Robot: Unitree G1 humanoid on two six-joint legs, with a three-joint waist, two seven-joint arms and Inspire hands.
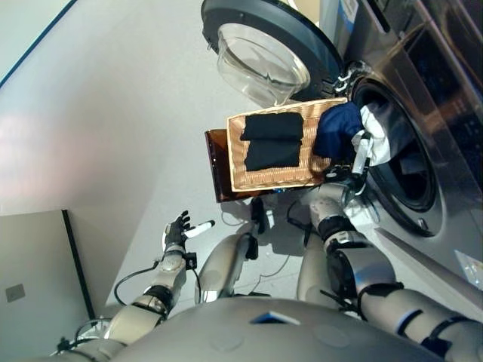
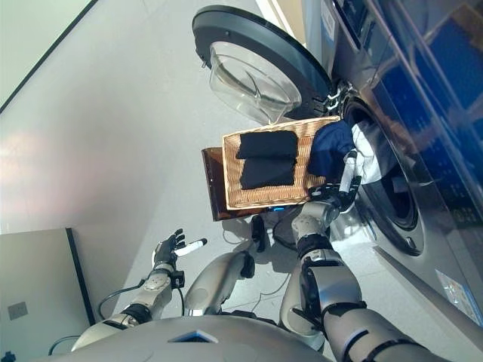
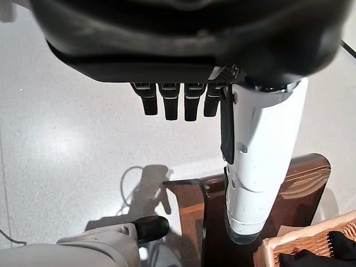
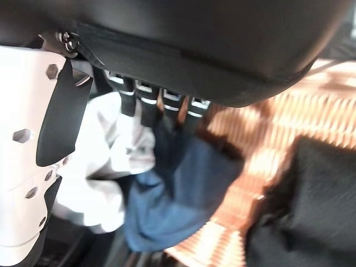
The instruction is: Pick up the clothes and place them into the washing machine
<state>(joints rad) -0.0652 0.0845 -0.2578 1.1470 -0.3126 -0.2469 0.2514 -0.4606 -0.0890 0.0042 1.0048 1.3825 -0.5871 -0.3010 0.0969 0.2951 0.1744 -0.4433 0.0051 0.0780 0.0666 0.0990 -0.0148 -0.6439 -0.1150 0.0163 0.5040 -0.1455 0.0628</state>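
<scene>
A shallow wicker basket (image 1: pixel 275 178) rests on a low dark brown box (image 1: pixel 217 172) beside the washing machine (image 1: pixel 423 113). Two folded black clothes (image 1: pixel 272 127) lie in the basket. A navy cloth (image 1: pixel 337 128) and a white cloth (image 1: pixel 376 136) lie over the basket's end and the rim of the drum opening (image 1: pixel 411 170). My right hand (image 1: pixel 355 167) is at the near side of these two cloths. In the right wrist view its straight fingers (image 4: pixel 147 105) touch the white cloth (image 4: pixel 105 167) and the navy cloth (image 4: pixel 178 194). My left hand (image 1: pixel 177 230) hangs open and empty over the floor, well short of the box.
The machine's round door (image 1: pixel 264 53) stands open beyond the basket. A grey panel (image 1: pixel 34 271) and a wall stand at the lower left. The pale floor (image 1: pixel 113 128) stretches to the left of the box.
</scene>
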